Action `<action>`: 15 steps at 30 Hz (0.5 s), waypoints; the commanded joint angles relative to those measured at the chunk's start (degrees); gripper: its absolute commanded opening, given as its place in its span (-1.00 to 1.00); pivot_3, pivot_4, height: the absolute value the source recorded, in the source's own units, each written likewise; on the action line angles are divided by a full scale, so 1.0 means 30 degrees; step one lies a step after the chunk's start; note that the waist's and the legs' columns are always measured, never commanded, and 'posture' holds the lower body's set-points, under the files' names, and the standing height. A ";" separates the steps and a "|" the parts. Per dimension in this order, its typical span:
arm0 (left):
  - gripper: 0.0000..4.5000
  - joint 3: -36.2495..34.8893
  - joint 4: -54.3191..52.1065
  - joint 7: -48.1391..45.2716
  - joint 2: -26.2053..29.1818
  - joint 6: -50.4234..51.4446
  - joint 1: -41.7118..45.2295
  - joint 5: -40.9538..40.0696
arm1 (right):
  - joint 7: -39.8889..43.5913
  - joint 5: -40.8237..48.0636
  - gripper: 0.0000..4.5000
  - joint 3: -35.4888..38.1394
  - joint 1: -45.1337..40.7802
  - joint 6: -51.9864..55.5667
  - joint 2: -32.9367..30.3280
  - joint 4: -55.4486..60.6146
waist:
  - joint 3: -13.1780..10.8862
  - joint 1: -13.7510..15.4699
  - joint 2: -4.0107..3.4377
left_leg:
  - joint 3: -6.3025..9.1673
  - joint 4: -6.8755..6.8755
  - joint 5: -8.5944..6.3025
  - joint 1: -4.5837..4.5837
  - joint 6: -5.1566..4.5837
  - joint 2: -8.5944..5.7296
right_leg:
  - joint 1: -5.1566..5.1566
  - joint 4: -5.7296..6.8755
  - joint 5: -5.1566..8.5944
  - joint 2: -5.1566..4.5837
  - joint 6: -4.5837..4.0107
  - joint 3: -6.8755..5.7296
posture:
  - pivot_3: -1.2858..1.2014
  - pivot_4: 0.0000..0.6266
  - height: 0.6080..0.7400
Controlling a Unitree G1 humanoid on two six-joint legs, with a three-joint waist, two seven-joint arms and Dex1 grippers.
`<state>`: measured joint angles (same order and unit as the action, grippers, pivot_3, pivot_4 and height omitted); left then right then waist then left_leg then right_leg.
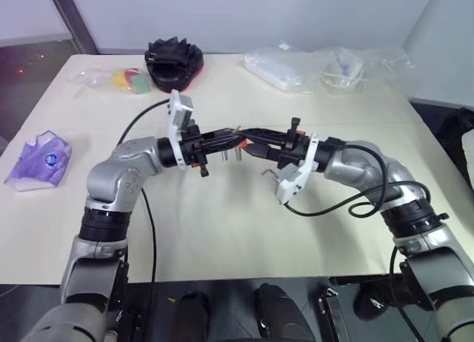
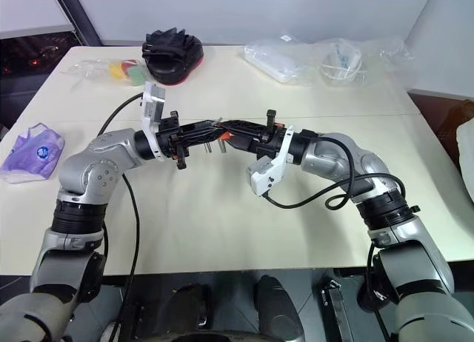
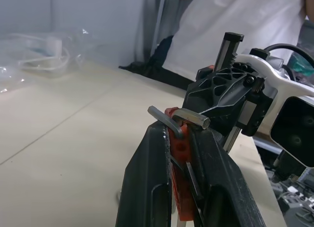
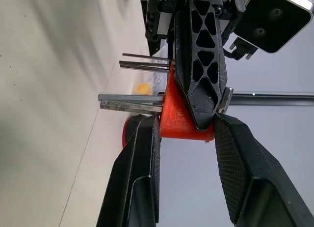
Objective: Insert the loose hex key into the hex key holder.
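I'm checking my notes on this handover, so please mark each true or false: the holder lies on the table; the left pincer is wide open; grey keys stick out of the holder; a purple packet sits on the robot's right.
1. The hex key holder lies on the table. False: both pincers hold it in the air.
2. The left pincer is wide open. False: it is shut on the holder, with the right pincer gripping it too.
3. Grey keys stick out of the holder. True.
4. A purple packet sits on the robot's right. False: it is on its left.
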<state>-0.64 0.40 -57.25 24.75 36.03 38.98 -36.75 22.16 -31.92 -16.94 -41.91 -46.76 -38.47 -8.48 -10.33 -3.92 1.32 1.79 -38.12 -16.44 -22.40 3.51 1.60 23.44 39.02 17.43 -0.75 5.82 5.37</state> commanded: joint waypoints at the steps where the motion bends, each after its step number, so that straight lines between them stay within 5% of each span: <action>1: -1.00 -0.0383 -0.0116 0.0535 0.0408 -0.0291 0.0172 0.0463 | 0.0000 0.0706 -0.56 0.0580 -0.0069 -0.0076 -0.0105 0.0846 | 0.0000 0.0007 0.0000 | 0.0000 0.0000 0.0000 0.0000 0.0000 0.0000 | 0.0000 0.0000 0.0000 0.0001 0.0000 -0.0001 | 0.03 -0.52 1.00; 10: -1.00 -0.0250 -0.0226 0.0603 0.0344 -0.0433 0.0099 0.0567 | 0.0332 0.1372 -0.56 0.0696 -0.0156 0.0266 -0.0003 0.0714 | 0.0000 0.0027 0.0000 | -0.0001 -0.0004 0.0000 0.0000 0.0000 -0.0001 | -0.0003 0.0000 0.0000 -0.0005 0.0000 0.0000 | 0.03 -0.52 1.00; 15: -1.00 -0.0120 -0.0266 0.0551 0.0387 -0.0596 0.0090 0.0765 | 0.0462 0.1548 0.53 0.0712 -0.0196 0.0407 0.0016 0.0670 | 0.0000 0.0017 0.0000 | 0.0001 -0.0003 0.0000 0.0000 0.0000 0.0000 | -0.0002 0.0000 0.0000 -0.0003 0.0000 0.0000 | 0.03 -0.52 1.00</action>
<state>-0.38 0.44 -55.66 25.52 35.54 38.88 -34.81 23.68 -28.91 -16.70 -41.90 -45.51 -38.39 -8.50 -10.33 -3.87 1.32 1.79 -38.13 -16.44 -22.40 3.51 1.60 23.43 39.02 17.43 -0.76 5.82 5.37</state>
